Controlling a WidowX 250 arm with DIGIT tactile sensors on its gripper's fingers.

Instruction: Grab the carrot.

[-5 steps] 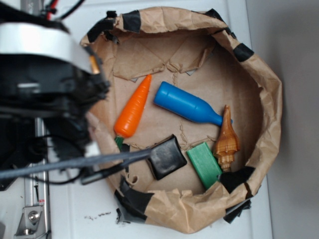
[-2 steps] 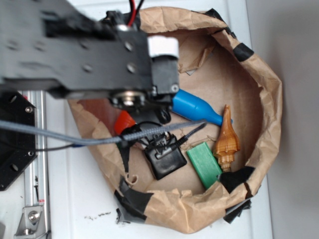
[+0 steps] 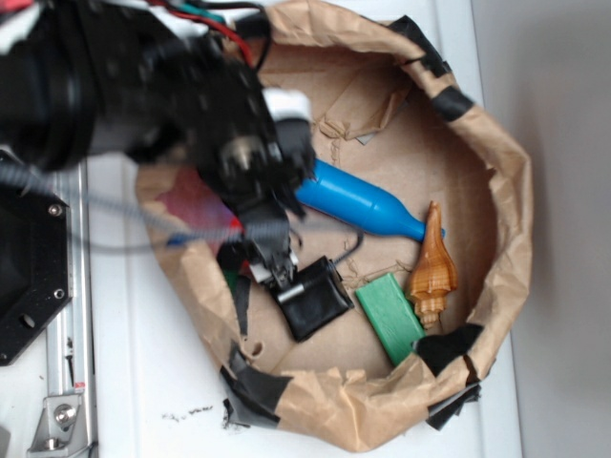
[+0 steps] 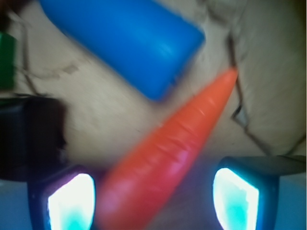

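Note:
In the wrist view the orange carrot lies slanted on the brown paper floor, its tip pointing up and right. Its wider part runs down between my two fingers. My gripper is open, one finger close to the carrot's left side and the other further off to the right. The fingers straddle the carrot without closing on it. From the exterior view, my arm reaches over the left of the paper basin and hides the carrot.
A blue bottle lies just past the carrot's tip. A black block, a green block and a golden-brown spiral shell lie in the basin. A crumpled paper wall rings everything.
My arm has swung from the left edge over the basin and lowered onto the carrot, which showed fully a second ago and is now covered in the exterior view.

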